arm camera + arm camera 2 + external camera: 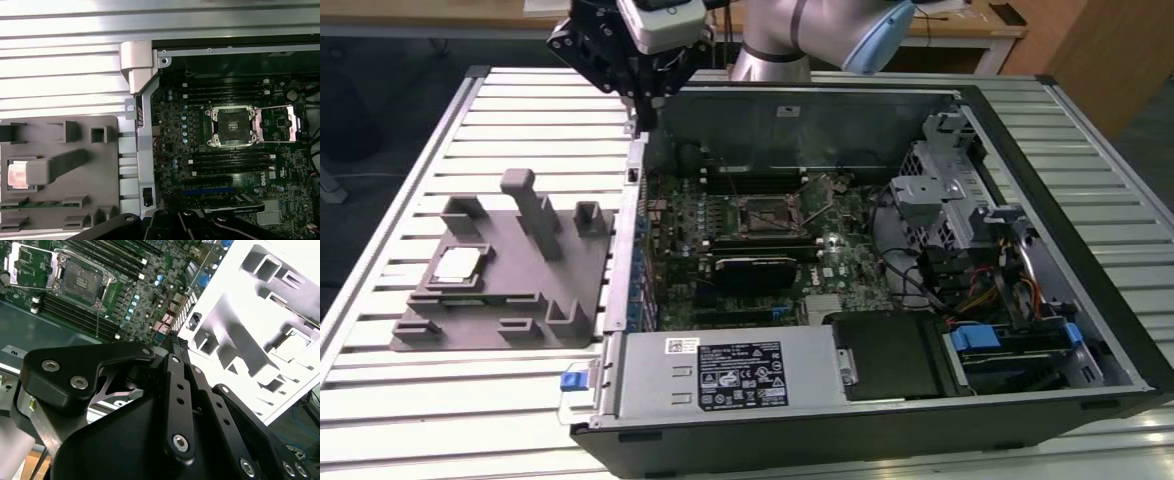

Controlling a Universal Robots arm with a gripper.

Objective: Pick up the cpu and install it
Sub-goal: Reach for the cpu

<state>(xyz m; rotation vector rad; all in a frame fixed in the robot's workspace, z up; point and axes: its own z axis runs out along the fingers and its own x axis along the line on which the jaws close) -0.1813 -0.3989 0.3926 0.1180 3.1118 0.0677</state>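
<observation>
Currently, you see the gripper point(643, 116) hanging over the computer case point(1067, 300) edge, fingers pressed together on nothing. The cpu point(458, 264) lies on the grey fixture point(520, 310), well apart from the gripper, beside the case. The socket point(232, 126) stands open.

- The gripper point(643, 100) hangs above the far corner of the open computer case point(1067, 230), on the exterior view's left.
- The cpu point(458, 263) lies flat in a recess of the grey fixture point(520, 300), well apart from the gripper.
- The fixture stands just beside the case on the slatted metal table point(400, 400).
- Inside the case, the motherboard socket point(761, 215) lies near the middle of the green board.
</observation>
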